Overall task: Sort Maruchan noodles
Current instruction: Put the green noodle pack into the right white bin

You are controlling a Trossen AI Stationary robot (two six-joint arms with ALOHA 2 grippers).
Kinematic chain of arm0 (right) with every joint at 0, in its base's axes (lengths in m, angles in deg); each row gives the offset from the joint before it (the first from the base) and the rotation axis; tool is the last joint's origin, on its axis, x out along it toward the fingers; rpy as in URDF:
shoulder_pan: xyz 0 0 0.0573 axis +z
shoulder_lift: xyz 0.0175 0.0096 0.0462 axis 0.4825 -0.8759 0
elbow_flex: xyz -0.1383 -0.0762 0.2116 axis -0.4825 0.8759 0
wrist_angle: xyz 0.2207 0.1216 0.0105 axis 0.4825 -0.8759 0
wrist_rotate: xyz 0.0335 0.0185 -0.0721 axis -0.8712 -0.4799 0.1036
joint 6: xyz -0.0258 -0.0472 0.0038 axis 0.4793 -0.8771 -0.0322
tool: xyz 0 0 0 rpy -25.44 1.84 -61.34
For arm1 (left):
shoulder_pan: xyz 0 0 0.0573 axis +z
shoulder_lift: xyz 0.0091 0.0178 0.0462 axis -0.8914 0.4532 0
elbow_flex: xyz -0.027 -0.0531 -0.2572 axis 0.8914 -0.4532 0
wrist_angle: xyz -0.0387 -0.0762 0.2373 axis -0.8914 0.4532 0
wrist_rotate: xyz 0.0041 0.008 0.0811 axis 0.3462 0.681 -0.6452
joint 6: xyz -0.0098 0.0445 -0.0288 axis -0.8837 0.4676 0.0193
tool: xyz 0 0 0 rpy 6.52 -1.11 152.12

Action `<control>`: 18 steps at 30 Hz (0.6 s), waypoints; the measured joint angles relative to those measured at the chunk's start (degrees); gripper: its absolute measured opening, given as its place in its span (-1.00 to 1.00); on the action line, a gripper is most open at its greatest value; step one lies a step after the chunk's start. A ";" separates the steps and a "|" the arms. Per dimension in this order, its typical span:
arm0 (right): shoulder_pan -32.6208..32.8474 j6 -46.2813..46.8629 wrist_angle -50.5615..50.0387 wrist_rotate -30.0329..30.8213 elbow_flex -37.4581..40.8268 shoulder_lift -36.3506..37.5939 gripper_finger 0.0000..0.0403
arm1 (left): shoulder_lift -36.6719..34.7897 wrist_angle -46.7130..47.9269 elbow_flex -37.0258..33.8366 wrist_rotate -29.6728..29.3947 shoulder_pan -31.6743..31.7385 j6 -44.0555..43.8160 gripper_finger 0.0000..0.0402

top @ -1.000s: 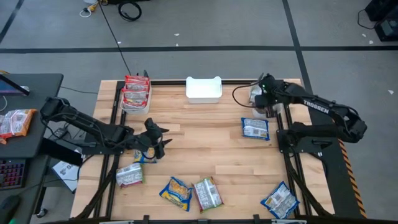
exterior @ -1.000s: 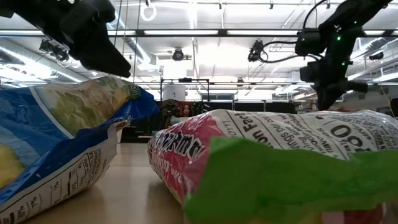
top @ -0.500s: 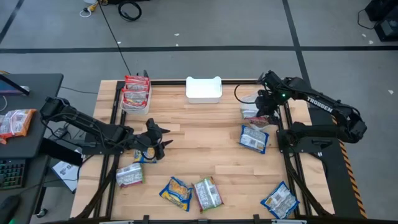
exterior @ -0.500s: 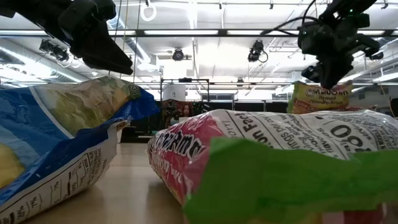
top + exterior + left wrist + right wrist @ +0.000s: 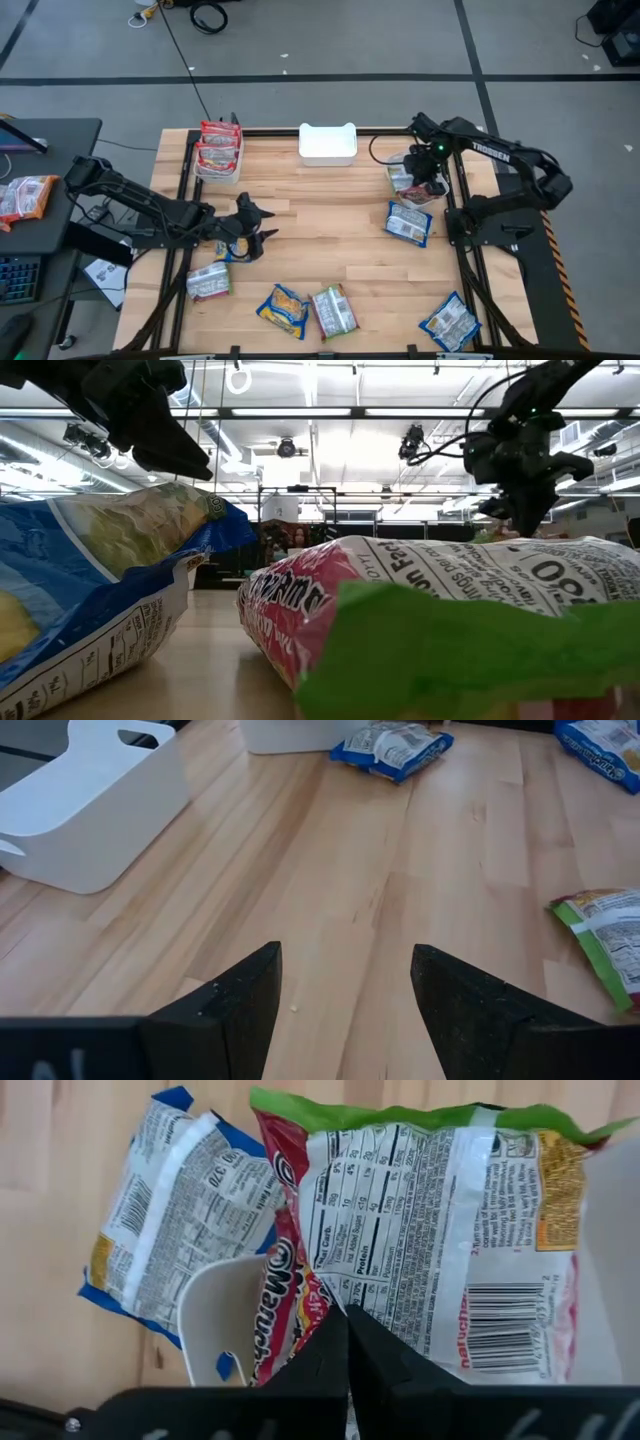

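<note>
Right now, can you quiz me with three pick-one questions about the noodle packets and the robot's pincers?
1. Where are the red packets?
A. under the right arm
B. in the back-left bin
C. in the middle bin

2. What colours are on the packet held by the right pincer?
A. purple
B. black
C. green and red

3. How is the left pincer?
A. open and empty
B. shut on a packet
C. shut on a bin

Answers: 1 B, the red packets fill that bin in the high view. 2 C, the right wrist view shows a green edge and red print. 3 A, its fingers stand apart over bare wood.
</note>
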 joint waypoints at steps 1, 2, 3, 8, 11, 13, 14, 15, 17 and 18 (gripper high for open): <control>0.04 0.22 -0.07 0.05 0.03 -0.15 -0.98 | 0.00 0.05 0.00 0.01 -0.09 0.00 0.13; 0.15 0.46 -0.24 0.21 0.04 -0.11 -0.96 | 0.00 0.14 0.00 0.02 -0.08 -0.01 0.13; 0.31 0.61 -0.41 0.88 0.06 0.31 -0.95 | 0.00 0.19 0.00 0.01 -0.08 -0.02 0.13; 1.75 0.71 -1.57 9.61 -0.94 4.05 -0.96 | 0.00 0.15 0.00 0.01 -0.08 -0.07 0.13; 2.75 0.72 -2.50 12.43 -2.14 6.75 -0.98 | 0.00 -0.10 0.02 -0.04 -0.08 -0.09 0.13; 3.34 0.72 -3.31 13.55 -2.25 8.46 -0.97 | 0.00 -0.11 0.02 -0.46 -0.08 -0.09 0.13; 3.60 0.50 -3.47 13.97 -2.25 9.30 -0.97 | 0.00 -0.17 0.02 -0.54 -0.08 -0.09 0.13; 3.86 0.06 -3.74 14.05 -2.29 10.01 -0.97 | 0.02 -0.35 0.02 -0.55 -0.08 -0.09 0.13; 4.29 -0.18 -4.46 13.87 -2.29 11.33 -0.98 | 0.02 -1.01 0.02 -0.58 -0.06 -0.09 0.13; 4.65 -0.14 -4.47 13.26 -2.29 11.95 -0.98 | 0.02 -1.31 0.02 -0.60 -0.06 -0.09 0.13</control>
